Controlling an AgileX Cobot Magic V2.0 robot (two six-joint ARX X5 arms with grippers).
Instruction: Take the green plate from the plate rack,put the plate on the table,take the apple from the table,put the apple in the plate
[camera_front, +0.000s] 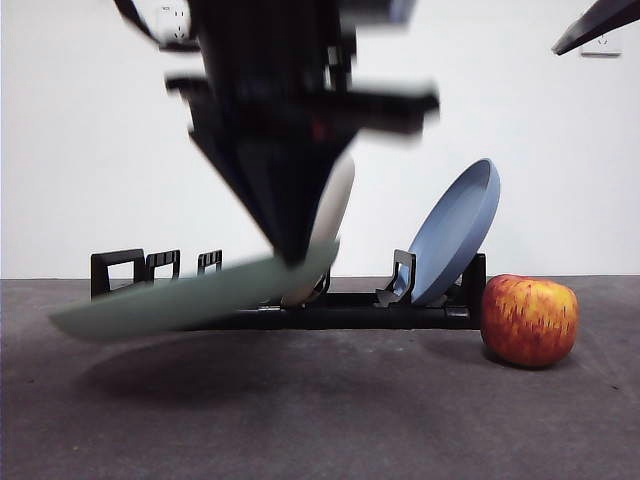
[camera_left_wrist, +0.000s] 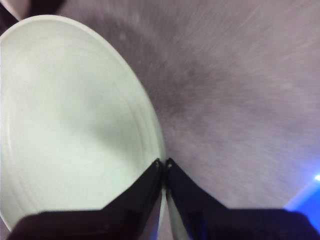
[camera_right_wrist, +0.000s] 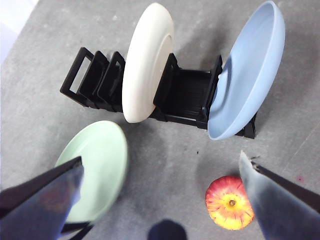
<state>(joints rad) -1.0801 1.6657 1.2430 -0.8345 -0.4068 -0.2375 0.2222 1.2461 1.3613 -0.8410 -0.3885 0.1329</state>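
My left gripper (camera_front: 295, 255) (camera_left_wrist: 163, 162) is shut on the rim of the green plate (camera_front: 180, 300) (camera_left_wrist: 65, 125) (camera_right_wrist: 97, 165). The plate hangs nearly flat and slightly tilted, just above the table (camera_front: 350, 420), in front of the plate rack (camera_front: 330, 315) (camera_right_wrist: 185, 92); it is blurred and throws a shadow below. The apple (camera_front: 530, 320) (camera_right_wrist: 229, 202) rests on the table at the rack's right end. High above the table, my right gripper (camera_right_wrist: 160, 160) is open and holds nothing; in the front view it shows only as a dark tip (camera_front: 600, 25).
A cream-white plate (camera_front: 342, 200) (camera_right_wrist: 147, 62) stands upright in the middle of the rack. A blue plate (camera_front: 455, 235) (camera_right_wrist: 247, 75) leans at the rack's right end, close to the apple. The rack's squared loop handle (camera_front: 118, 270) is at its left end.
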